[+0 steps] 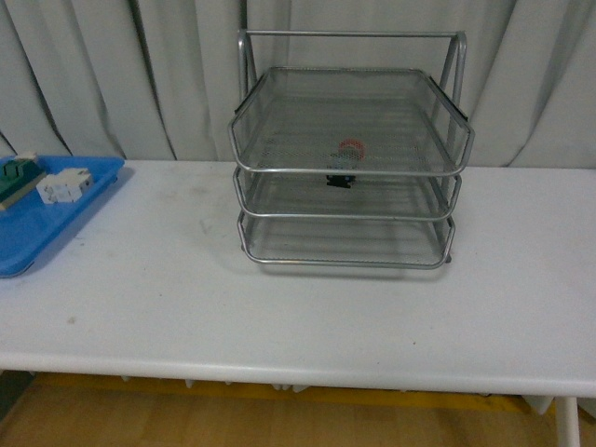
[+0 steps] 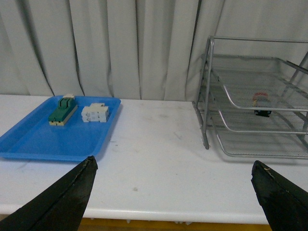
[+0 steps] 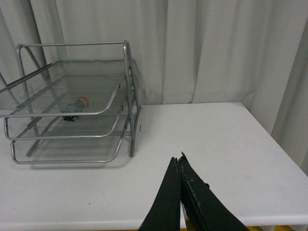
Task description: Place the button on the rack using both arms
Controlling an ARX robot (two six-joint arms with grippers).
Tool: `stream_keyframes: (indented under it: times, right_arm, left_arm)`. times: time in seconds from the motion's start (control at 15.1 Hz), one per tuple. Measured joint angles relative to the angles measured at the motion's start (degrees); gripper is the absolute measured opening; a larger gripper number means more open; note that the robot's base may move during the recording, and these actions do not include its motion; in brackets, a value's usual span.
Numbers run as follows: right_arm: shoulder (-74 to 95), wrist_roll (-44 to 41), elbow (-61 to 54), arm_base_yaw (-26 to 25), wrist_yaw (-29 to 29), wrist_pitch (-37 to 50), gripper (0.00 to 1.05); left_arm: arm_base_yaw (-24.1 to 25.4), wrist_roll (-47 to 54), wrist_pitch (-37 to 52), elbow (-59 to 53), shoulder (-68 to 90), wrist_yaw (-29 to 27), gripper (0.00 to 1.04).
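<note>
The button (image 1: 346,163) sits inside the rack (image 1: 349,154), seen through the mesh of the top tier; it appears to rest on the middle tier, toward the middle and back, though the mesh makes the exact shelf hard to tell. Judging by that, the placing looks done, and both arms are held back from the rack, clear of it.

The left gripper (image 2: 173,192) has its fingers (image 2: 72,192) spread wide, holding nothing, above the desk (image 1: 298,307) in front of the rack. The right gripper (image 3: 179,168) has its fingers pressed together, also empty, off to the rack's other side.

The rack is silver wire mesh on a thin tubular frame, three shallow trays stacked with rounded front lips, so things inside stay visible. The button has a round red cap over a dark blocky body. The desk is flat, white and matte with faint scuffs. Well apart from the rack lies a smooth blue plastic tray (image 2: 29,142) holding a green-topped block (image 2: 62,111) and a white block (image 2: 95,113).
</note>
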Motion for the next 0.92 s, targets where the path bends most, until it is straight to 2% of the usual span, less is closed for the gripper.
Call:
stream_keyframes:
  times: [0.2,0.26,0.53,0.59,0.79,0.92]
  right_arm:
    - [-3.6,0.0,0.1,0.0,0.0,-4.5,0.02]
    - [-10.4,0.0,0.0,0.0,-0.1,-12.0,0.02]
    - [-11.3,0.0,0.0,0.0,-0.1,-11.7,0.02]
    - [-11.3,0.0,0.0,0.0,-0.1,-11.8,0.06]
    - [-11.3,0.0,0.0,0.0,-0.2,-11.8,0.45]
    - [-11.3,0.0,0.0,0.0,-0.1,-11.8,0.78]
  left_arm:
    - [0.0,0.0,0.0,0.0,0.0,0.0,0.98]
    - [0.0,0.0,0.0,0.0,0.0,-0.1,0.98]
    - [0.0,0.0,0.0,0.0,0.0,0.0,0.98]
    - [0.0,0.0,0.0,0.0,0.0,0.0,0.98]
    - [0.0,0.0,0.0,0.0,0.0,0.0,0.98]
    - [0.0,0.0,0.0,0.0,0.0,0.0,0.98]
